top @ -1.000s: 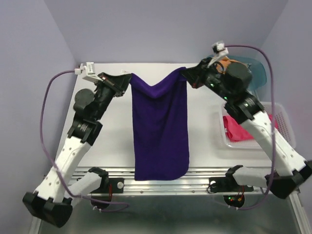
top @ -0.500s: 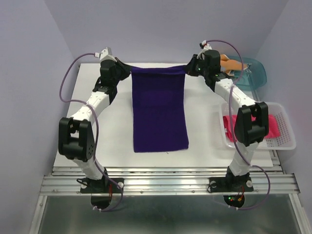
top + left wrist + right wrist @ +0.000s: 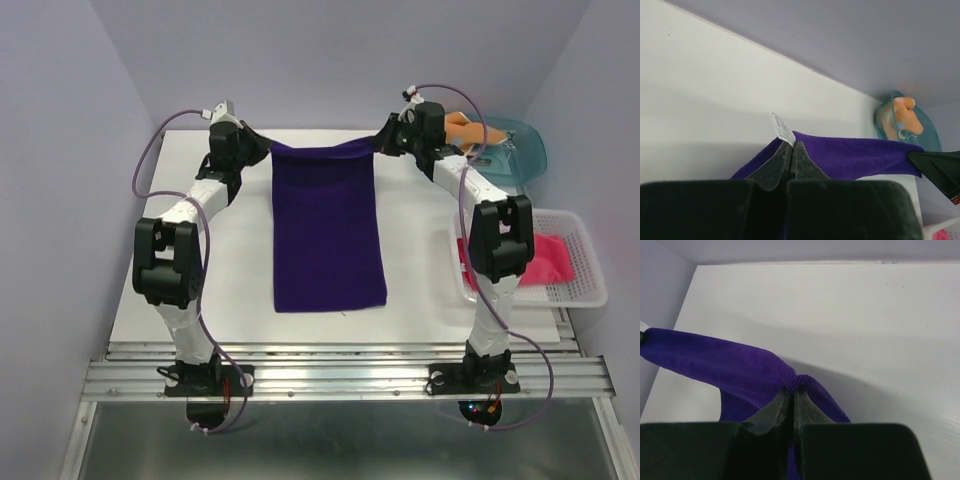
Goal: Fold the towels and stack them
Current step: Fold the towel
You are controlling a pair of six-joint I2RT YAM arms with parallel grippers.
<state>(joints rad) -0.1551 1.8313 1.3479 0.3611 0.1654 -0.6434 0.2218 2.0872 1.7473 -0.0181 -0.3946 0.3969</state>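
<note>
as l gripper (image 3: 791, 146) & r gripper (image 3: 792, 390) each pinch a far corner tight, the purple towel (image 3: 328, 235) spans taut at the table's (image 3: 420, 285) far edge, the rest flat toward the near edge, prob to fold smooth.

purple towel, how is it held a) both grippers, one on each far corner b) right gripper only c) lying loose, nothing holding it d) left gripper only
a: the left gripper and the right gripper are each shut on a far corner of the purple towel.
</note>
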